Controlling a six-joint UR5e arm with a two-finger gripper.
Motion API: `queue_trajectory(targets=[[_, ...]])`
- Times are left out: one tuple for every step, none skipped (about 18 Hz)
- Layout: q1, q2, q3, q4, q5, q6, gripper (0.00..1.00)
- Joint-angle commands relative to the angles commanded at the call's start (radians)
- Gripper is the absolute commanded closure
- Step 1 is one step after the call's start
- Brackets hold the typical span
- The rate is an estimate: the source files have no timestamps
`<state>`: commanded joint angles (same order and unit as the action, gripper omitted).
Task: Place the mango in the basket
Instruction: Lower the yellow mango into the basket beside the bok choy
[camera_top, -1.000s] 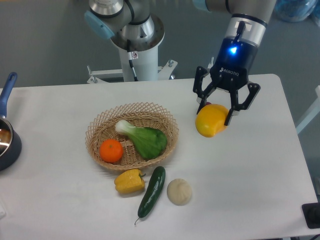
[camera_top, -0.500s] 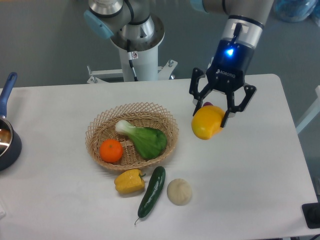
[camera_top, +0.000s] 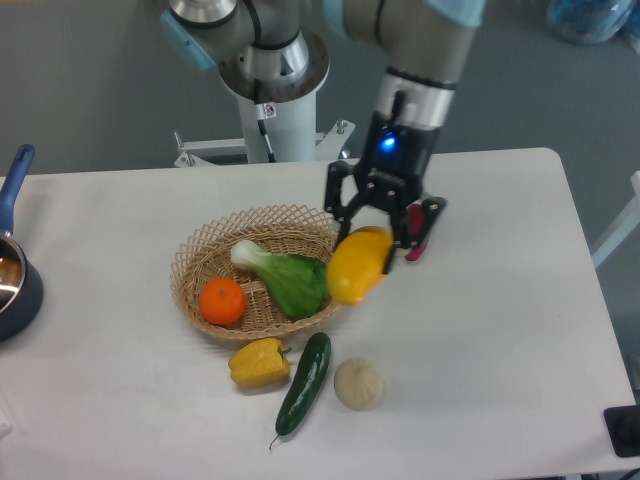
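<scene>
The mango (camera_top: 357, 265) is a smooth yellow oval with an orange tinge, held in the air at the right rim of the basket (camera_top: 200, 262). My gripper (camera_top: 374, 235) is shut on the mango's top, its black fingers (camera_top: 337, 204) on either side of it. The basket is round, tan woven wicker in the middle of the white table. It holds a round orange (camera_top: 222, 301) at the front left and a green bok choy (camera_top: 284, 276) in the middle.
A yellow bell pepper (camera_top: 259, 363), a dark green cucumber (camera_top: 303, 381) and a pale round bun (camera_top: 358, 384) lie in front of the basket. A blue-handled pot (camera_top: 14, 268) stands at the left table edge. The robot base (camera_top: 272, 95) is behind the table.
My gripper has carried the mango to the left, from right of the basket to over its right rim, and slightly lower.
</scene>
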<state>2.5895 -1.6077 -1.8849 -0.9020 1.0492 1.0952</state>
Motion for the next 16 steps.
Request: queue_trajectory(targets=[[-0.014,0.011,-0.025,0.0,0.0,0.0,0.48],[-0.023,0.02,-0.048,-0.002,0.003,0.0,0.48],[-0.025,0.028,-0.069,-0.002,0.003,0.003,0.48],[-0.026,0.029,-0.089,-0.002,0.003,0.008,0.47],[-0.031,0.026,-0.104,0.0,0.008,0.011,0.48],[-0.043,0.019,-0.108,0.0,0.018,0.011,0.48],[-0.057,0.008,-0.108,0.002,0.031,0.012,0.48],[-0.068,-0.007,-0.108,0.003,0.049,0.014,0.48],[-0.077,-0.018,-0.106,0.005,0.067,0.029,0.48],[-0.083,-0.032,-0.103,0.005,0.086,0.079,0.48],[-0.086,-0.047,-0.102,0.005,0.095,0.141,0.48],[-0.089,-0.061,-0.102,0.005,0.097,0.178,0.48],[-0.089,-0.07,-0.102,0.005,0.097,0.199,0.48],[-0.089,-0.08,-0.102,0.005,0.098,0.21,0.48],[-0.089,-0.089,-0.1,0.006,0.098,0.227,0.48],[-0.089,-0.101,-0.1,0.006,0.112,0.259,0.48]])
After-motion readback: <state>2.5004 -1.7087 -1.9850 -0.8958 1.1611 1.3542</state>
